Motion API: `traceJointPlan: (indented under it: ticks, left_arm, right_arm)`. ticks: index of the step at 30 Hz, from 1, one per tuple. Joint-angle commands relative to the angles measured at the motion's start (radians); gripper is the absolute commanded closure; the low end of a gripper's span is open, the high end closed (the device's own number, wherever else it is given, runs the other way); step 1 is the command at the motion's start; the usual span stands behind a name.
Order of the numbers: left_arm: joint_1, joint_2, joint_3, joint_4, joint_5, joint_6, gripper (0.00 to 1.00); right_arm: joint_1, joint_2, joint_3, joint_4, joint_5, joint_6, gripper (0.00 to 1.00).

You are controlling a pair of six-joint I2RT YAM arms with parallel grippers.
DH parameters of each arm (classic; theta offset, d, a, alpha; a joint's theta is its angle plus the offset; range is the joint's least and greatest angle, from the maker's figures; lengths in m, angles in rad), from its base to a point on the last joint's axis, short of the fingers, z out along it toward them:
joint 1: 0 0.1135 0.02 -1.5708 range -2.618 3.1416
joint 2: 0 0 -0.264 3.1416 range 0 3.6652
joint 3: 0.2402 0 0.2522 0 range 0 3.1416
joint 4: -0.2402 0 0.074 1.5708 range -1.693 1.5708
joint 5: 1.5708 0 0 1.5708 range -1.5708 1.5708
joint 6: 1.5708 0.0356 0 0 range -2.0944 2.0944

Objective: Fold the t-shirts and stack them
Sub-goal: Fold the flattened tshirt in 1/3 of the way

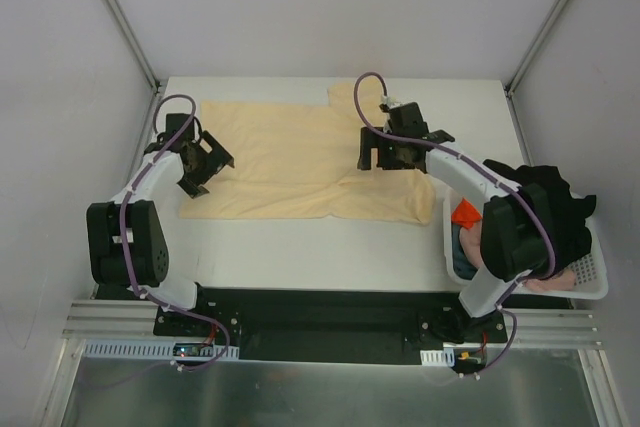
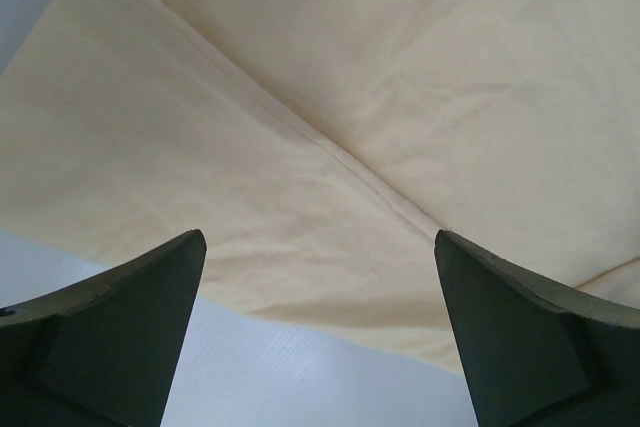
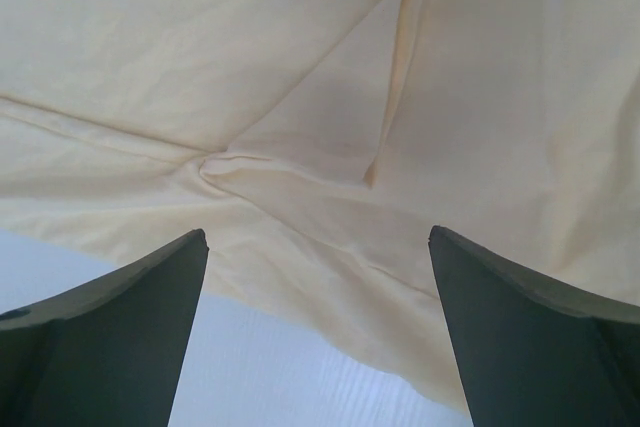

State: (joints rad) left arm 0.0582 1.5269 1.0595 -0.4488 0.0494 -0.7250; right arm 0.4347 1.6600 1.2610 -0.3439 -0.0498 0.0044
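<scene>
A large pale peach-yellow t-shirt (image 1: 300, 162) lies spread on the white table (image 1: 300, 252), with one sleeve toward the back. My left gripper (image 1: 207, 169) is open and empty at the shirt's left edge. In the left wrist view the left gripper (image 2: 320, 237) stands just above the shirt (image 2: 300, 147), whose edge runs between the fingers. My right gripper (image 1: 385, 157) is open and empty over the shirt's right part. In the right wrist view the right gripper (image 3: 318, 234) hovers over a creased fold of the shirt (image 3: 300, 147). Black (image 1: 545, 197), orange (image 1: 465, 215) and pinkish (image 1: 560, 282) shirts lie in the basket.
A white lattice basket (image 1: 592, 287) stands at the table's right front edge, beside the right arm. Grey walls close the table in at the left, back and right. Bare table shows in front of the shirt.
</scene>
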Motion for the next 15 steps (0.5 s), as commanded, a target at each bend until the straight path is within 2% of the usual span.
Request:
traceJointPlan:
  ticks: [1, 6, 15]
  left_arm:
    - [-0.004, -0.008, -0.090, 0.152, 0.167, 0.085, 0.01]
    - [0.005, -0.028, -0.127, 0.186, 0.087, 0.081, 0.01]
    - [0.031, 0.013, -0.127, 0.199, 0.118, 0.073, 0.01]
  right_arm:
    - [-0.008, 0.087, -0.025, 0.095, -0.227, 0.169, 0.03]
    - [-0.010, 0.171, -0.003, 0.121, -0.263, 0.232, 0.03]
    - [-0.010, 0.247, 0.021, 0.169, -0.278, 0.262, 0.03]
